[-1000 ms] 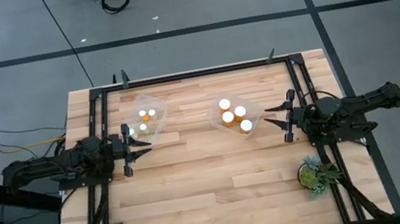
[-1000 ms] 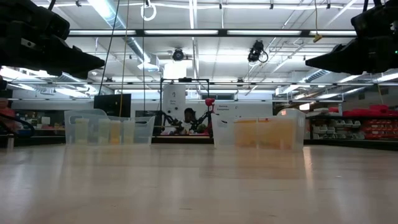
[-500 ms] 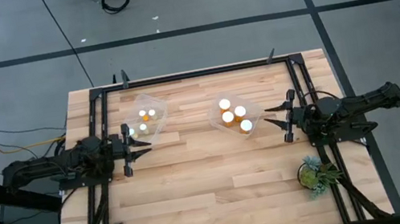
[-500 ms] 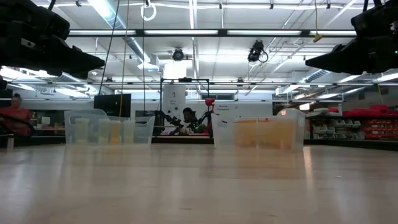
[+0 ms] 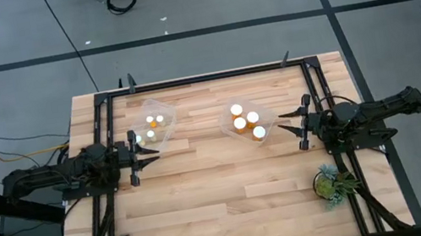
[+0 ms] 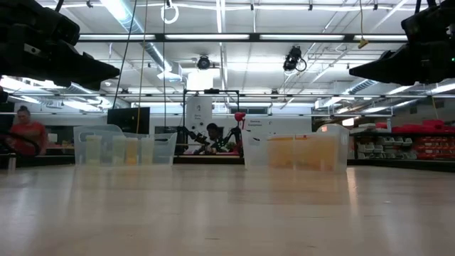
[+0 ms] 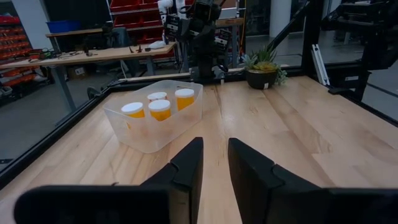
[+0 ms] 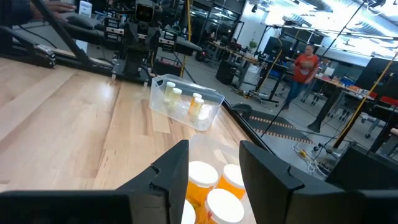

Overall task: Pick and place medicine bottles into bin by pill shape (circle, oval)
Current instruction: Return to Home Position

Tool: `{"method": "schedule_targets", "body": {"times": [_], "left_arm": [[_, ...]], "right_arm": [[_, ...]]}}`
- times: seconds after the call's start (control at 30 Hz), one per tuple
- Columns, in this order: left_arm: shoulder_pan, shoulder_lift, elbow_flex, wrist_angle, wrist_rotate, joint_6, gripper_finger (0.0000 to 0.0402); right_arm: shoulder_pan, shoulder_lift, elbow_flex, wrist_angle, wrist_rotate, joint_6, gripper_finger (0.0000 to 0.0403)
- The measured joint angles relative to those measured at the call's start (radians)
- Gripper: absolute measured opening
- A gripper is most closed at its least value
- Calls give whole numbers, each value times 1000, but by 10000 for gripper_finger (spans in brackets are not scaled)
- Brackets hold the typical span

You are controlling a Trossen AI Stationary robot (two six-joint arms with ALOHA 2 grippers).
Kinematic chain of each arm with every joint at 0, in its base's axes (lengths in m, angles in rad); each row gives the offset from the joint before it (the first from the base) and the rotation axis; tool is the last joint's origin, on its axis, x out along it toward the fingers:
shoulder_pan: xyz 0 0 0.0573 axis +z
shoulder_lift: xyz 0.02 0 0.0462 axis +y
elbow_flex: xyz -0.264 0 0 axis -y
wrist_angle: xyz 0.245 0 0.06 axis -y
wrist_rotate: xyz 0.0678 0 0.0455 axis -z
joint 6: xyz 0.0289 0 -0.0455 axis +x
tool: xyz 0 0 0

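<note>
One wooden desk (image 5: 222, 186) fills the middle of your high view, framed by black rails. Two dark arms lie low over it. The left arm (image 5: 57, 175) comes in from the left edge and the right arm (image 5: 373, 115) from the right edge, both pointing toward the centre.

The left fingers (image 5: 150, 151) hang close to the lower corner of the left bin (image 5: 159, 105). They stand a little apart with nothing between them. The right fingers (image 5: 281, 123) hang just right of the right bin (image 7: 152, 135). They are parted as well and hold nothing.

One person (image 6: 27, 131) in a red top shows at the far left of your low view, off in the room behind the desk.

Both clear bins sit on the upper half of the desk in the high view, apart from each other. The left one is upper left of centre and the right one is just right of centre. One green plant (image 5: 331, 182) stands at the desk's lower right, below the right arm.

Eight bottles with white caps stand upright inside the bins. You have four bottles (image 5: 151, 121) in the left bin and four bottles (image 7: 159, 109) in the right bin.
</note>
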Motion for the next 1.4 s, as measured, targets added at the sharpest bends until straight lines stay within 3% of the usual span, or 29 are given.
{"method": "schedule_targets", "body": {"times": [1.4], "left_arm": [[0, 0, 0, 0, 0, 0, 91]], "right_arm": [[0, 0, 0, 0, 0, 0, 149]]}}
